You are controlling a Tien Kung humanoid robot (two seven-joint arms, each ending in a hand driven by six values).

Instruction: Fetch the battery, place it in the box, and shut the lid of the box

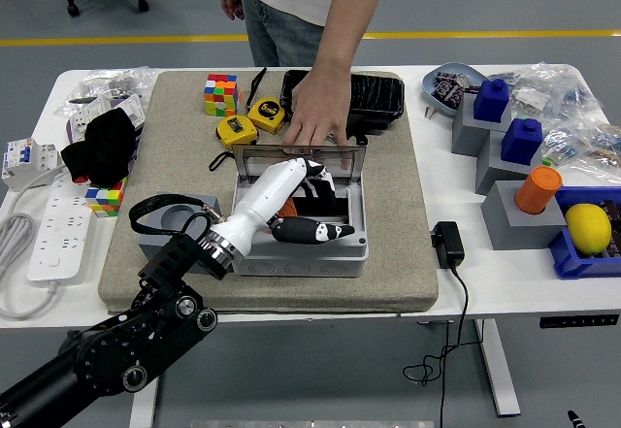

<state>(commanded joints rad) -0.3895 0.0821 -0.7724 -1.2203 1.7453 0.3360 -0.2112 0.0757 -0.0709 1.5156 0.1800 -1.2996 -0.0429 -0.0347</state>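
Box (301,253) first: a grey, hard-walled case at the middle of the frame on the tan mat (408,253), its clear lid (301,159) standing open and tilted back at the far side. It looks rigid and not fragile; the lid is thin, stiff plastic on a hinge, best pushed at its free top edge to fold it down. A person's hand (312,117), reaching from the top of the frame, rests on that lid's upper edge and seems to steady it.

Next, the left hand (291,205), white-shelled with black fingers (315,231), reaches from the lower left into the box. Its fingers lie fairly flat and extended over the box floor; whether they hold anything I cannot tell for certain.

Smallest, the battery (288,209): only a sliver of orange shows beneath the palm, inside the box at its left side. Judged from that, it is small, hard, light and probably smooth, so it could slip; a pinch across its short sides would suit it.

No right hand is visible.
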